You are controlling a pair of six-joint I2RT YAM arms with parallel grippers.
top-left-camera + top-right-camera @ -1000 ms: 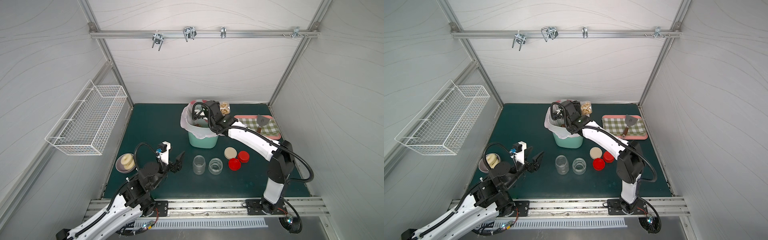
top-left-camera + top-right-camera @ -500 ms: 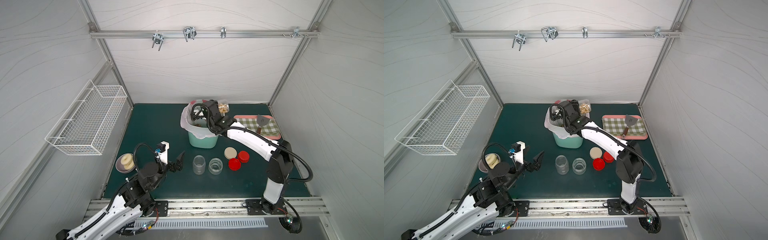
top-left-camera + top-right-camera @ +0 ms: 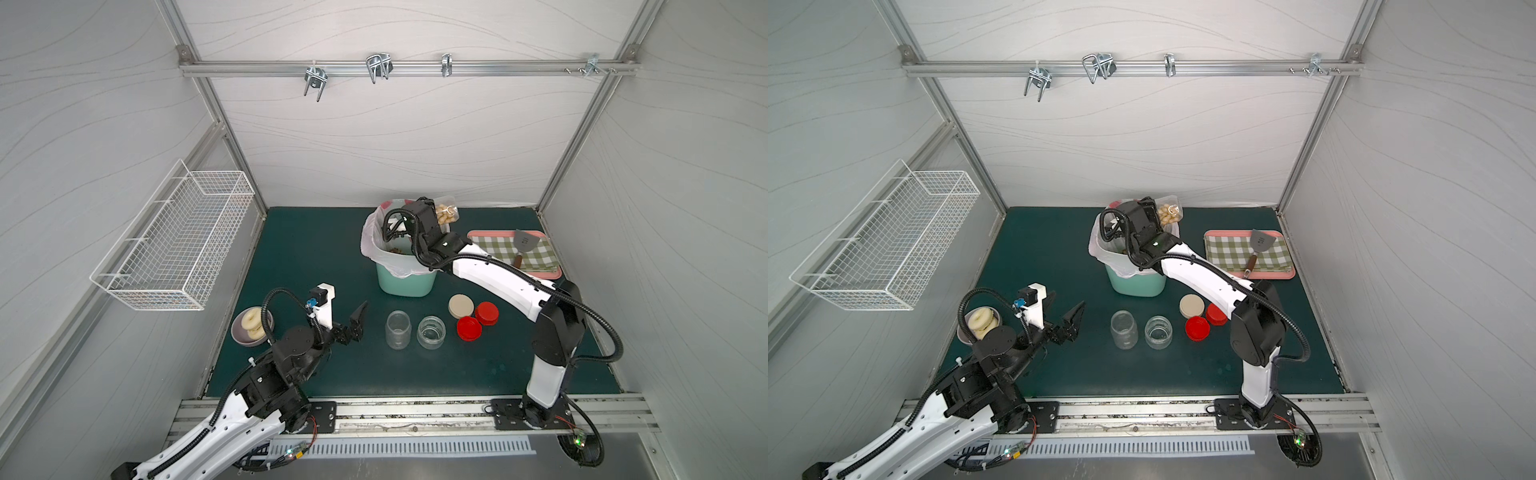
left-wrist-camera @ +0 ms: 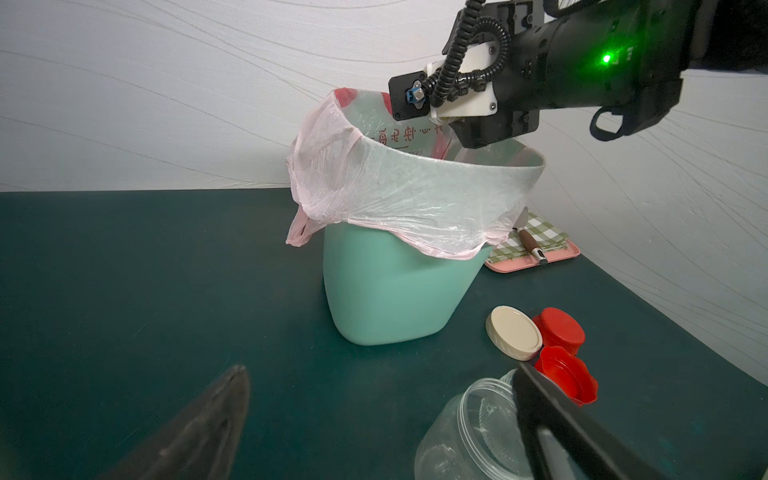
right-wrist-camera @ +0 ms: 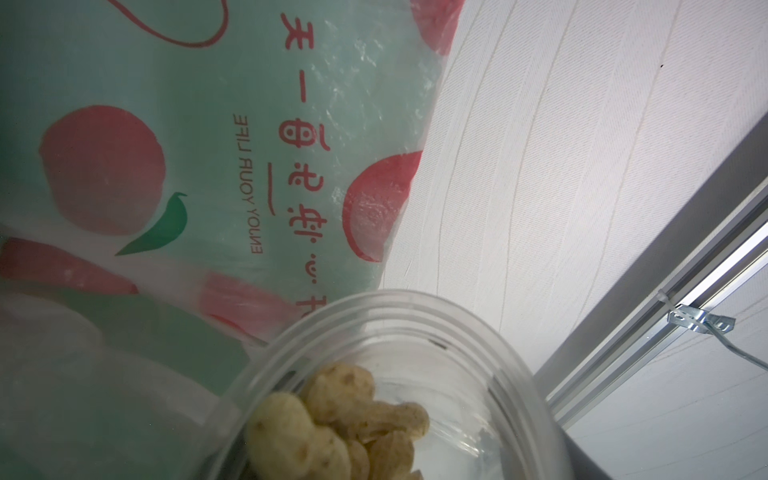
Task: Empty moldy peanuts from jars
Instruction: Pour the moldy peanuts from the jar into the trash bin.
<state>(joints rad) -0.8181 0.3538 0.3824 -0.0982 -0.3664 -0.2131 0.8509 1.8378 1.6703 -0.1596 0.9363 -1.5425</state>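
Clear jar (image 3: 451, 212) of peanuts (image 5: 332, 415), clamped by right gripper (image 3: 439, 217) over the bin (image 3: 405, 282): pouring step, likely needing steeper tilt. Left gripper (image 3: 1065, 303), near the empty jars, gapes empty.

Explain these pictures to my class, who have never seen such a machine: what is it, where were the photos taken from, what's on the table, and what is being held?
Two robot arms stand at a green table. Two pictures look down from above; two come from cameras on the arms' wrists. The right claw holds a clear jar tilted at the rim of a mint bin, peanuts inside. The left claw is open and empty, near two empty jars. Three lids, a bowl of donuts and a tray with a spatula also lie there.
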